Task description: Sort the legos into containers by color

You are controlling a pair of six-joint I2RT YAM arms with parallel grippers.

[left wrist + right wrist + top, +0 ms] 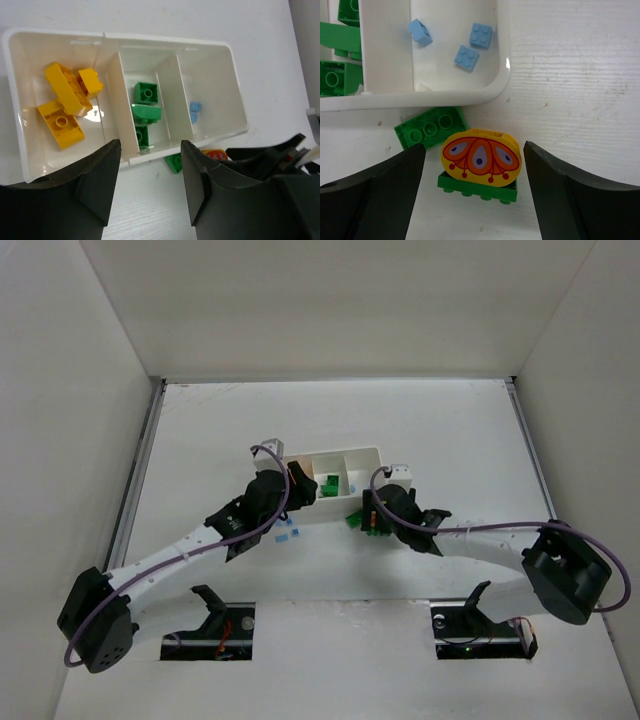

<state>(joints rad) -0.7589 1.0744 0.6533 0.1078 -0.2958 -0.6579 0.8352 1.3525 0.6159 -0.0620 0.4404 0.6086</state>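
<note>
The right pincer (475, 147) is spread wide and grasps nothing. Its two black fingers (375, 195) stand on either side of one yellow oval plastic piece with an orange printed pattern (481, 159), with a gap on each side. That piece sits upright on one thin green plastic plate (477, 187) on the white wood-grain desk (580, 75). One green plastic eight-stud brick (430, 127) lies flat just behind it, close against the outer wall of the shallow white three-compartment plastic tray (200, 50).

The left pincer (150, 145) is also released and empty. It hangs above the tray's left compartment.

In the left wrist view, the left compartment holds three yellow plastic bricks (67, 87) and the middle one three green plastic bricks (145, 92). The right one holds three small light blue plastic bricks (467, 57), counted in the right wrist view. In the top view, a few light blue specks (296, 532) lie on the desk beside the left arm, too small to count.
</note>
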